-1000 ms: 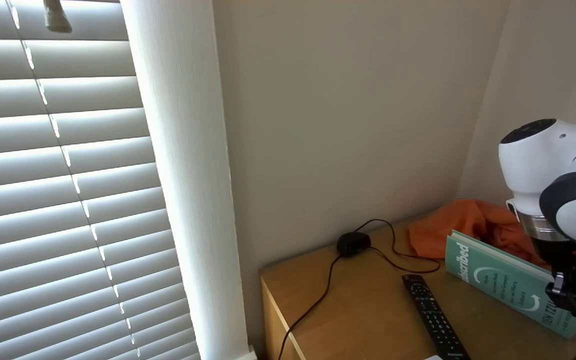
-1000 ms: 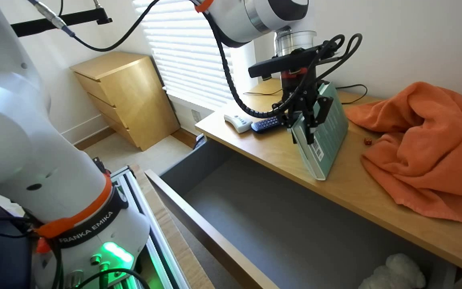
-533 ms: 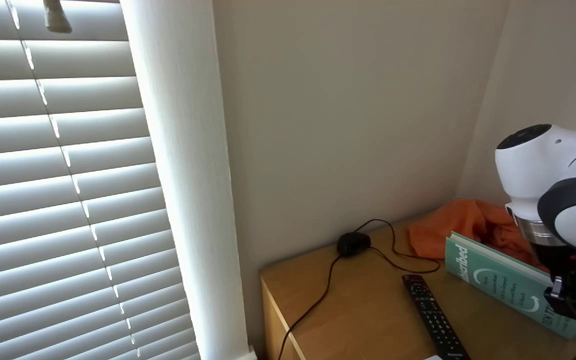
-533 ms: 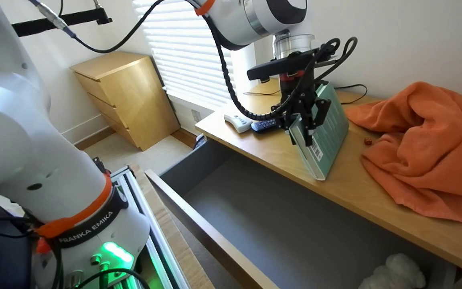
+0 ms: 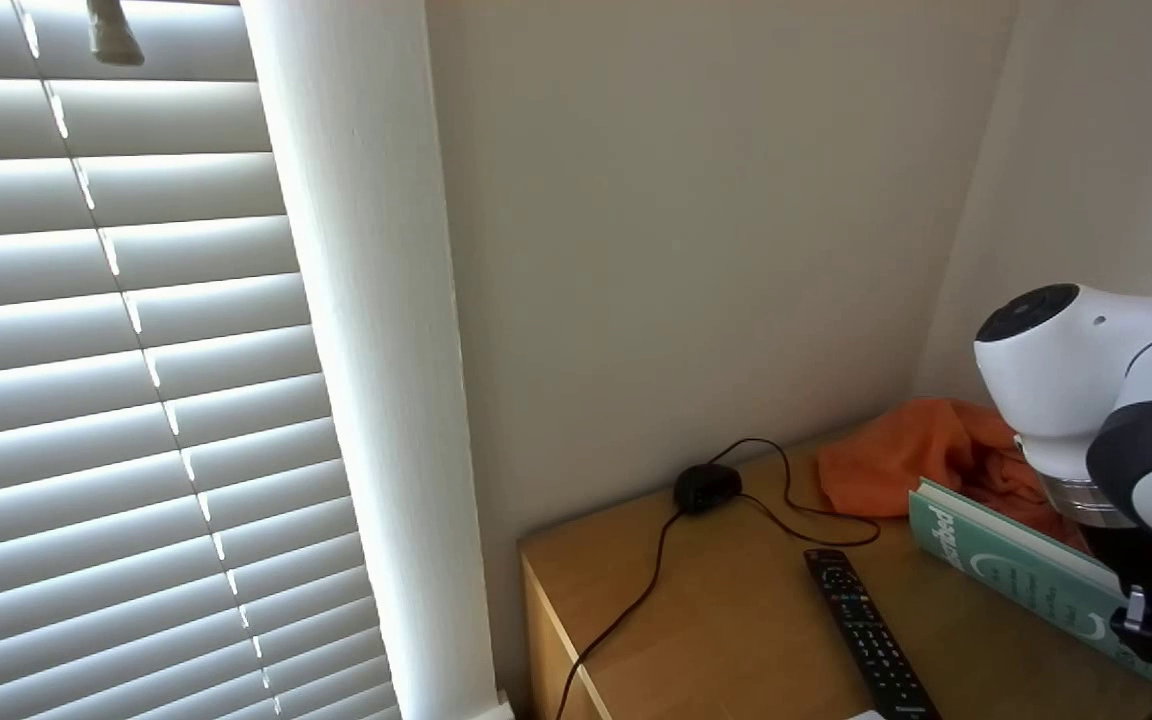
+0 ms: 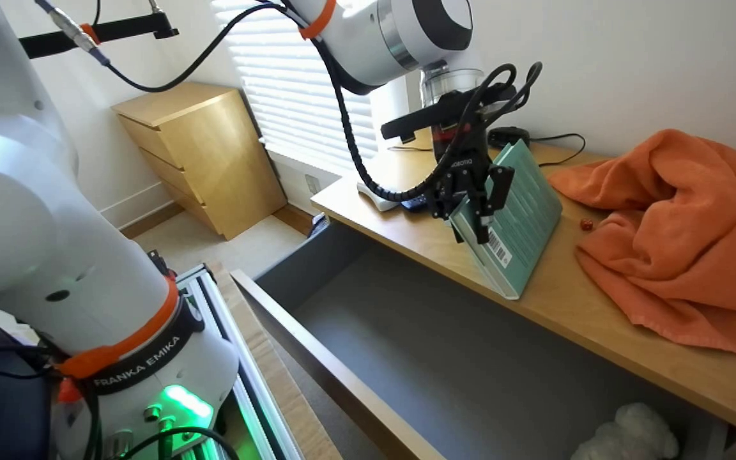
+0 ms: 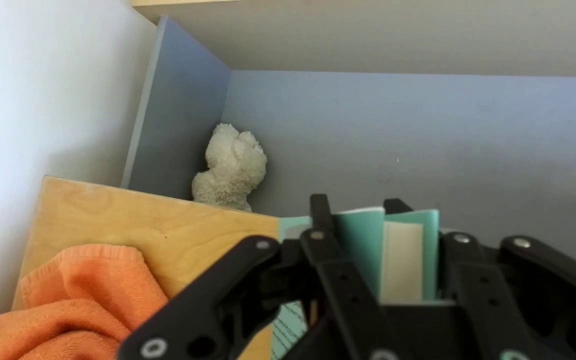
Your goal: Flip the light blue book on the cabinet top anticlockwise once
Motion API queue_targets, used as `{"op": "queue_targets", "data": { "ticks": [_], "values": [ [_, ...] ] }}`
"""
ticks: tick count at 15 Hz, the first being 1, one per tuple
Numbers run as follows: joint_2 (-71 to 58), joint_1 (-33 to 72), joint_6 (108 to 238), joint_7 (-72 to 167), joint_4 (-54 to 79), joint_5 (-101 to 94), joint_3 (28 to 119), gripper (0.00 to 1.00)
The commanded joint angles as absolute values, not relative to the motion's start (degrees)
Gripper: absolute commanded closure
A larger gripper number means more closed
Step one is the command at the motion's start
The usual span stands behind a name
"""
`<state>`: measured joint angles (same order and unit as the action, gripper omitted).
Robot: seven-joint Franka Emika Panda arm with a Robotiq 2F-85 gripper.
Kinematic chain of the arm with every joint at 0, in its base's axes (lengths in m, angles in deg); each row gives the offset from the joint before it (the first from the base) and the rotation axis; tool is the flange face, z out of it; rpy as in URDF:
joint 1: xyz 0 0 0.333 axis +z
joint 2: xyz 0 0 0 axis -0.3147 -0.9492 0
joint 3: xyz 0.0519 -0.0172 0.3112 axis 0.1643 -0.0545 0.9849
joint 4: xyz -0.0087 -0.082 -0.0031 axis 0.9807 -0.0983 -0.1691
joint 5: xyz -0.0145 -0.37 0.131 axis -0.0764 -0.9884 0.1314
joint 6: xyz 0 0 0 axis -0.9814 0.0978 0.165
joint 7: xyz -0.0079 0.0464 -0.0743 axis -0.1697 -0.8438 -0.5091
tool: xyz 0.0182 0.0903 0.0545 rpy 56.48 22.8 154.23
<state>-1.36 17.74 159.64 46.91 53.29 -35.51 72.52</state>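
Pale wall (image 6: 636,76) backing table (image 6: 563,278), open drawer (image 6: 432,345) gaping at 7 o'clock of light blue book (image 6: 531,217) in exterior view. My tool (image 6: 470,237) is clasping book's upper near corner. Grip sitting off-centre, so book could be pivoting loose, dropping into drawer. Book looking sea-green, closed, tilting toward 10 o'clock at table's front edge, contact unclear.

The fingers (image 7: 330,262) clasp the light blue book (image 7: 362,245)
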Motion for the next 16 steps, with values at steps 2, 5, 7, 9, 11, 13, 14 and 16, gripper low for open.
{"op": "queue_targets", "data": {
  "ticks": [2, 5, 7, 9, 11, 13, 14, 16],
  "values": [
    [-2.96, 17.79, 159.72, 46.34, 54.13, -38.31, 72.76, 0.92],
    [-4.15, 18.04, 158.88, 46.69, 54.12, -39.99, 73.29, 0.92],
    [-4.61, 18.22, 157.88, 46.48, 53.89, -41.19, 73.55, 0.92],
    [-5.32, 18.32, 156.47, 47.2, 53.75, -41.65, 73.77, 0.92],
    [-6.76, 18.24, 155.05, 47.38, 53.29, -41.48, 73.88, 0.92],
    [-7.39, 18.07, 155.08, 47.35, 53.17, -41.22, 74.02, 0.92],
    [-7.63, 17.97, 154.9, 47.29, 52.99, -40.97, 74.05, 0.92],
    [-7.9, 17.52, 156.13, 47.24, 52.63, -40.5, 74.0, 0.92]
  ]
}}
